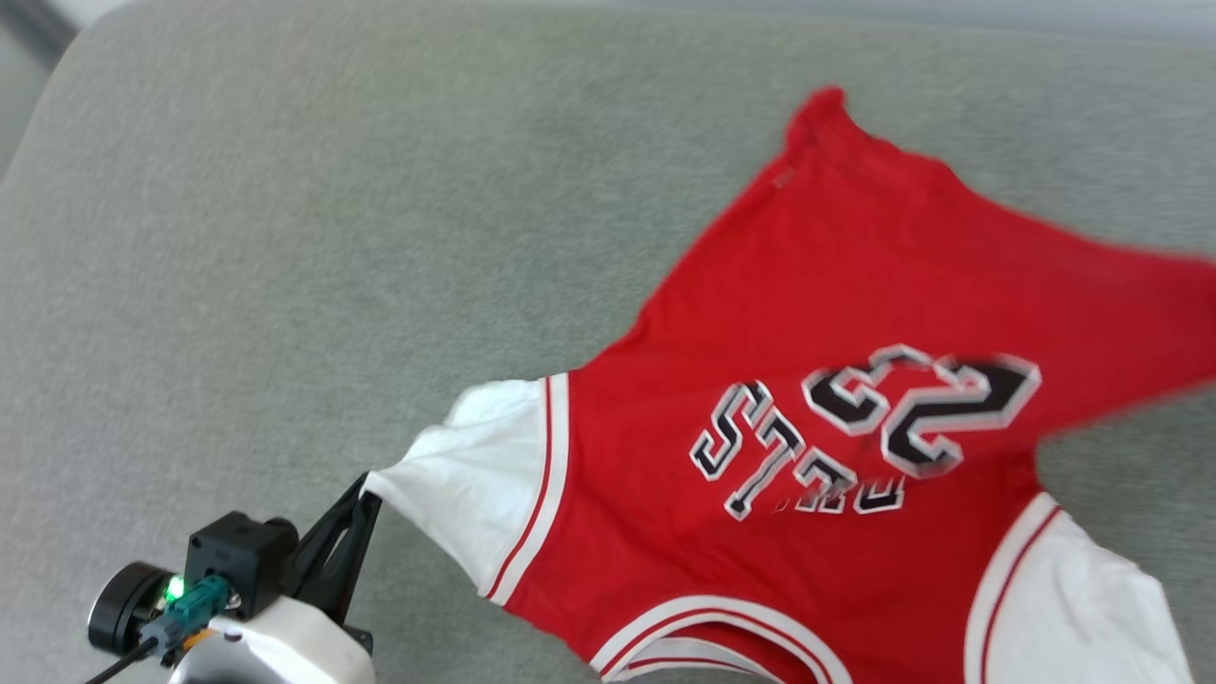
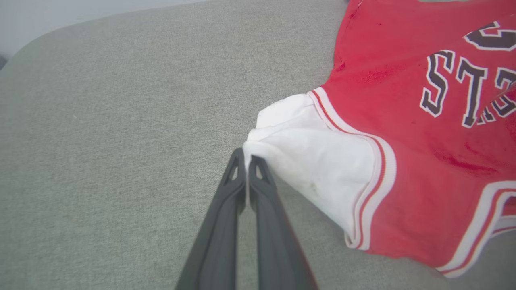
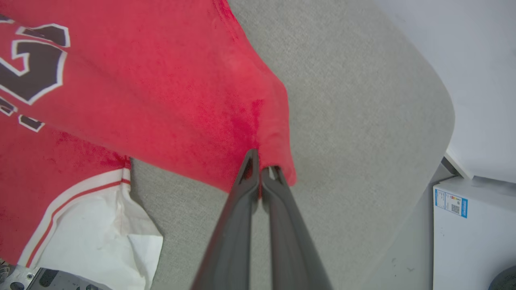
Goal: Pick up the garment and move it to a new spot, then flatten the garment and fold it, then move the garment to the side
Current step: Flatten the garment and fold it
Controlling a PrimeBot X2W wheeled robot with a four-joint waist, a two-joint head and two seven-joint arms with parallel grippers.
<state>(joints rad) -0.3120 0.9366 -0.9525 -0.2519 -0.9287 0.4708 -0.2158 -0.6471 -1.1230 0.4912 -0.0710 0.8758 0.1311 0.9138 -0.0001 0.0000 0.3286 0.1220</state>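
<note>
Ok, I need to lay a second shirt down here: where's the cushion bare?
The grey cushion is bare left of the garment, from the sleeve pinched by the left gripper out to its rounded edge. The right side is crowded: garment spread out, right gripper pinching its red corner.

soft cloth garment (image 1: 855,285), matt woven cushion (image 1: 285,237)

Upside-down black-and-white lettering (image 1: 760,446) ending "LLS" and a blurred two-digit number (image 1: 917,404) mark the garment (image 1: 855,285); the label (image 3: 450,203) on a white box (image 3: 475,241) is unreadable.
</note>
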